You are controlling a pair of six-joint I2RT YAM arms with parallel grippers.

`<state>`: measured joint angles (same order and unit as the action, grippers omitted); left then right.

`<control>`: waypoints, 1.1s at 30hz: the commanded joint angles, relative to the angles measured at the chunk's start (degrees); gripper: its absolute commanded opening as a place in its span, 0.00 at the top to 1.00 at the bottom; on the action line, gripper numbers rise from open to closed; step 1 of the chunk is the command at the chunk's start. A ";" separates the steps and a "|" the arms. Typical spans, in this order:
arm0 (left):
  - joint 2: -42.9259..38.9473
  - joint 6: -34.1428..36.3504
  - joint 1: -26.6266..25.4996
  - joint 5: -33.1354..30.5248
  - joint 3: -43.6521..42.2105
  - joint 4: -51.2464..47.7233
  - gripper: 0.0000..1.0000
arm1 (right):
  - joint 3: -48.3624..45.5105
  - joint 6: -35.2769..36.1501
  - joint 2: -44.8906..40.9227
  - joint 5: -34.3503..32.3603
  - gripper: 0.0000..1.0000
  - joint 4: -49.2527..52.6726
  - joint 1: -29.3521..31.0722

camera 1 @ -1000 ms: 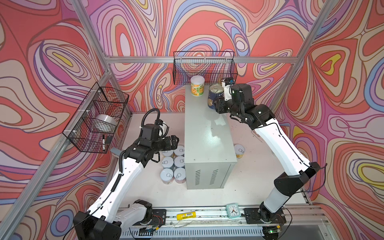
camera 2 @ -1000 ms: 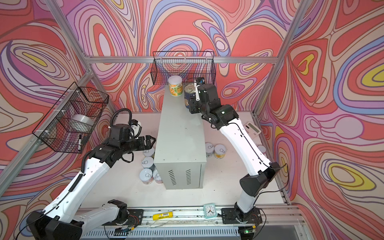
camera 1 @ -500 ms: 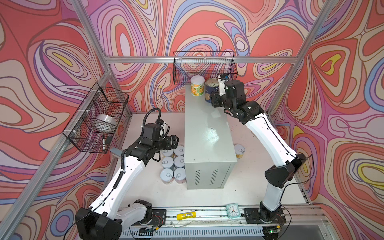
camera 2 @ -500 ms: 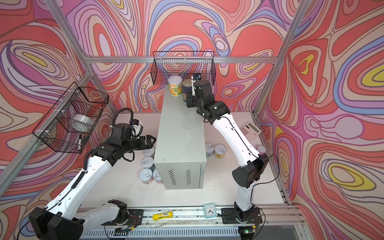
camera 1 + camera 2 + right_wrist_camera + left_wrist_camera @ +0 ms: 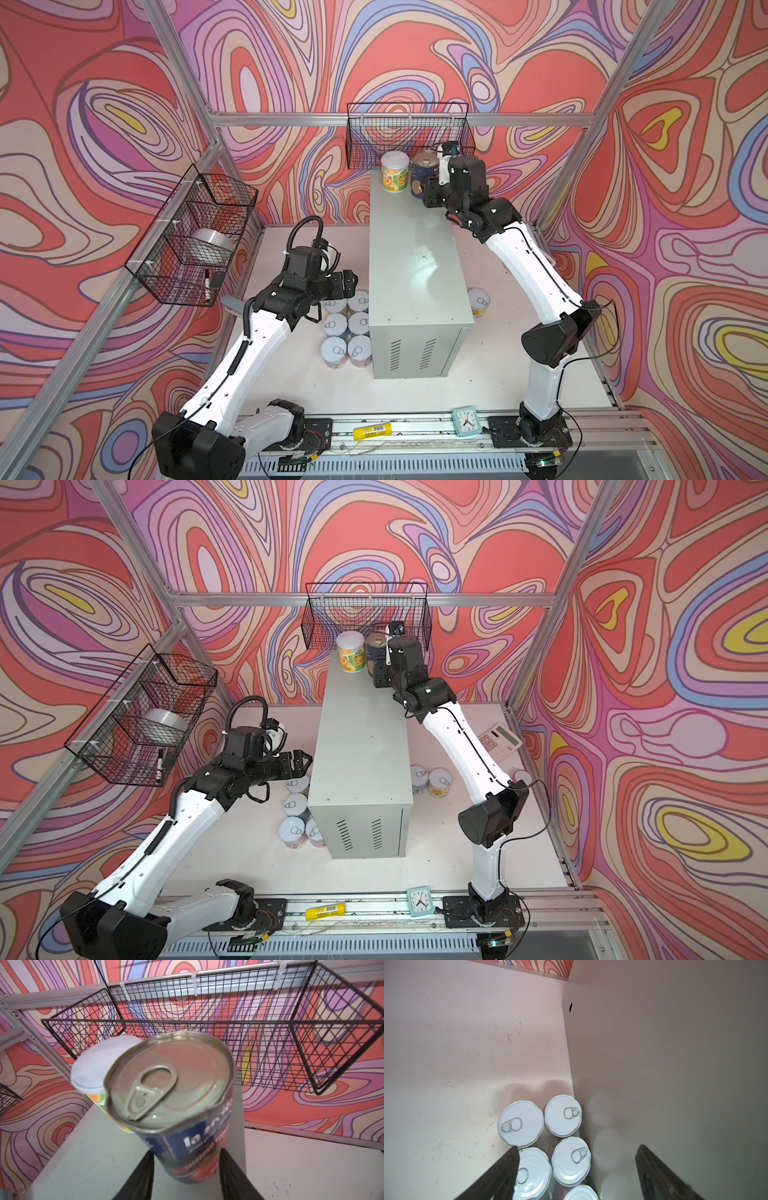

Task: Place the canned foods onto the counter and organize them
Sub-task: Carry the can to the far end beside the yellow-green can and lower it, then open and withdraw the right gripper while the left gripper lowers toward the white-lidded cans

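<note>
Right gripper (image 5: 187, 1153) clamped on navy can (image 5: 170, 1076), fingers (image 5: 143, 1176) low on its side wall, one each side. Can stands about upright at far end of desk (image 5: 415, 266), just beside white-lidded can (image 5: 394, 172); cannot tell whether its base is down. Judgement: rigid tin, probably full and weighty, glossy label likely slick; hold across the wall nearer mid-height, never by the pull tab. Left gripper (image 5: 577, 1147) spread wide, empty, above pastel cans (image 5: 347, 328) clustered against the desk's side.

Right gripper (image 5: 186, 1165) carried navy can (image 5: 424, 166) rearward along counter (image 5: 415, 270); now just beside white-lidded can (image 5: 394, 171).
</note>
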<state>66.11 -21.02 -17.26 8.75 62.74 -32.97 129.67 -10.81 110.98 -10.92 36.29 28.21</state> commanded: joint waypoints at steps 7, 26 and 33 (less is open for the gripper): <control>0.37 1.03 -0.03 -1.16 0.86 -0.26 0.12 | 2.96 -0.44 2.79 0.56 0.49 -1.88 -1.09; -4.10 -2.54 -0.27 -1.45 -3.60 -0.19 0.09 | -19.74 -3.06 -21.56 4.73 0.29 -4.63 -1.31; -10.11 -5.58 -2.87 -6.03 -8.35 -4.04 0.10 | -37.34 -5.22 -36.31 -1.89 0.24 1.96 -1.29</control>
<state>58.67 -24.27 -18.76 6.11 55.99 -33.87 97.82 -14.52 77.03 -8.97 34.17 27.29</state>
